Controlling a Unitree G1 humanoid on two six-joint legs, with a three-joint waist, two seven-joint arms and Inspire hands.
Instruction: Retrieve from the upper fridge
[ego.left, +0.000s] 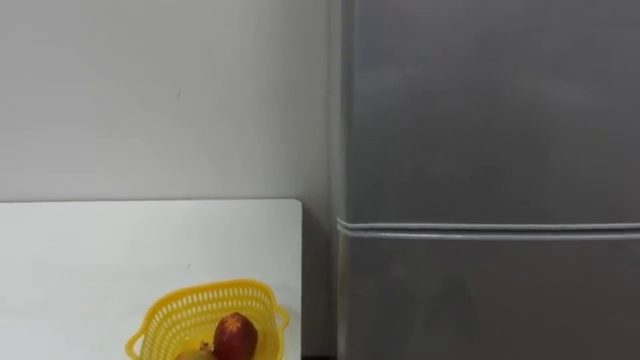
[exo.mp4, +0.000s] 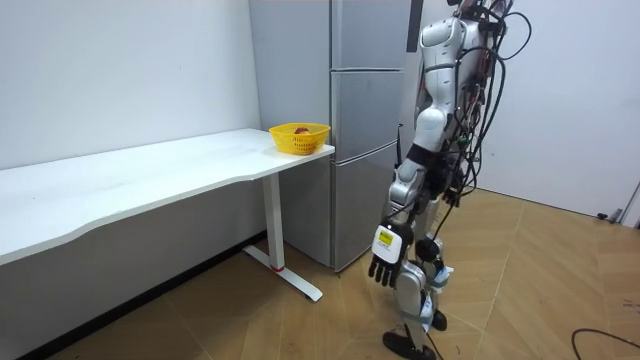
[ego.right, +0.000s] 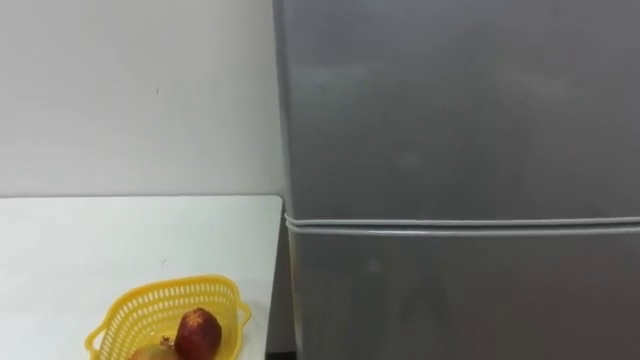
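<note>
The fridge (exo.mp4: 365, 120) stood shut, well above and beyond the robot's hanging left hand (exo.mp4: 385, 268), whose relaxed fingers held nothing, fitting either end of the retrieval.

No print, label, number or sign can be read on anything in these views.

fridge (ego.left: 490, 130) | grey, three doors, all closed | beside table (ego.left: 100, 250)
</note>
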